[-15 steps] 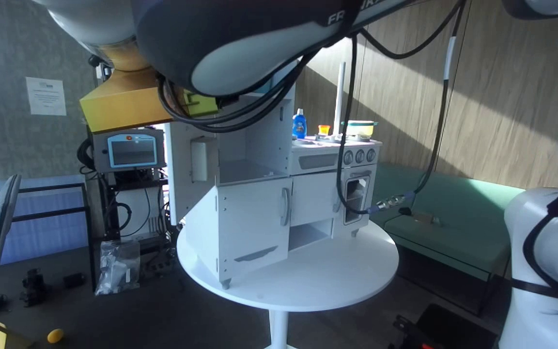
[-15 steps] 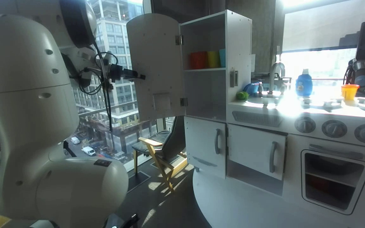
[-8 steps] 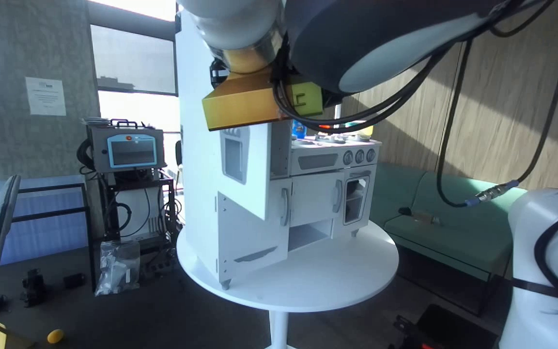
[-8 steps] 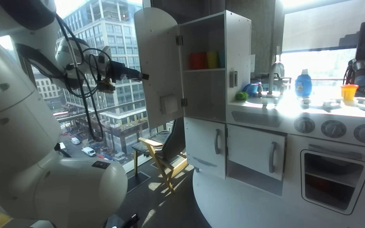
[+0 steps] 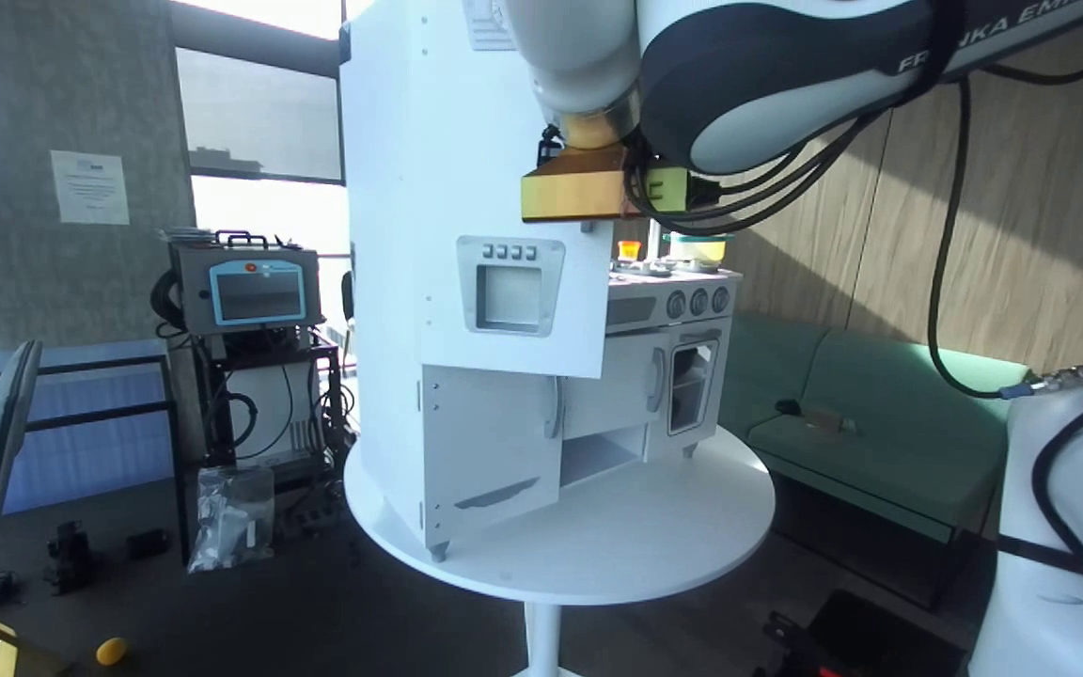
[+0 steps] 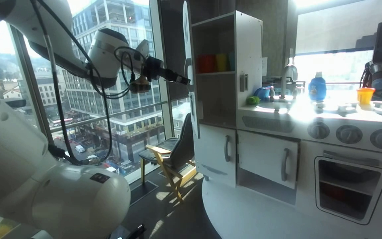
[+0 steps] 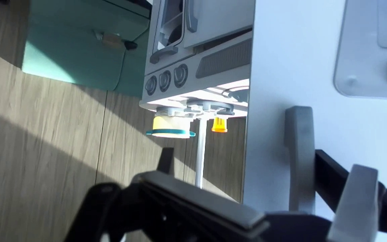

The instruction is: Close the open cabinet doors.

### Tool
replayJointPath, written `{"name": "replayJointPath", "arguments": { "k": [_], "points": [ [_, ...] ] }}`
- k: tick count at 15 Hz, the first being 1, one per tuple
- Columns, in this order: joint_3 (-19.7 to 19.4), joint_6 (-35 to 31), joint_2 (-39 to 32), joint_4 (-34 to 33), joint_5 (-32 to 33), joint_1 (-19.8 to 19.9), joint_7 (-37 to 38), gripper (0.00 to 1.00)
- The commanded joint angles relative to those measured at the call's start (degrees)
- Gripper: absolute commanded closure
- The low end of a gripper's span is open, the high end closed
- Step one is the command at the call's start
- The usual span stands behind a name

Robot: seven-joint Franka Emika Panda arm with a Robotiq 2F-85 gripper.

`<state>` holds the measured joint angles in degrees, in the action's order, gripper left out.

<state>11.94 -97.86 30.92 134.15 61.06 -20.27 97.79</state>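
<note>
The upper cabinet door (image 5: pixel 527 353) is a tall white panel with a grey dispenser shape. It stands open, nearly edge-on in an exterior view (image 6: pixel 194 114), with the shelves behind it exposed. Its grey handle (image 7: pixel 301 151) shows in the wrist view. The shorter lower door (image 6: pixel 212 151) looks shut; it also shows in an exterior view (image 5: pixel 490 451). My gripper (image 7: pixel 247 161) is open, one finger just beside the handle, the other beyond the door's free edge. Whether the finger touches the handle I cannot tell. In an exterior view the gripper (image 6: pixel 185 80) is at the door's outer face.
The toy kitchen unit (image 6: pixel 267 123) adjoins the cabinet, with a middle door (image 6: pixel 267 157) slightly ajar. A blue bottle (image 6: pixel 317 88) and an orange cup (image 6: pixel 365 96) stand on its top. Coloured cups (image 6: pixel 207 63) sit on the cabinet shelf. A chair (image 6: pixel 177 146) stands behind.
The upper door has swung from wide open to nearly edge-on in an exterior view, toward the cabinet. My gripper and arm have moved along with it.
</note>
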Motion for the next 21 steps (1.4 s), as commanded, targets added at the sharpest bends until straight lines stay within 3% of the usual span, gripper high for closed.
{"name": "replayJointPath", "arguments": {
  "k": [1, 7, 12, 15, 21],
  "points": [
    [-5.34, -10.19, 1.64, 1.15, 3.62, 5.36, -1.39, 0.00],
    [-8.57, -26.49, -1.16, 0.79, 5.72, 11.53, 0.24, 0.00],
    [-6.74, -33.29, -3.89, 0.91, 10.72, 12.73, -2.25, 0.00],
    [-5.49, -36.67, -6.27, 0.98, 14.52, 11.94, -5.51, 0.00],
    [-4.05, -34.77, -10.20, -1.71, 22.44, 12.42, -8.45, 0.00]
  ]
}}
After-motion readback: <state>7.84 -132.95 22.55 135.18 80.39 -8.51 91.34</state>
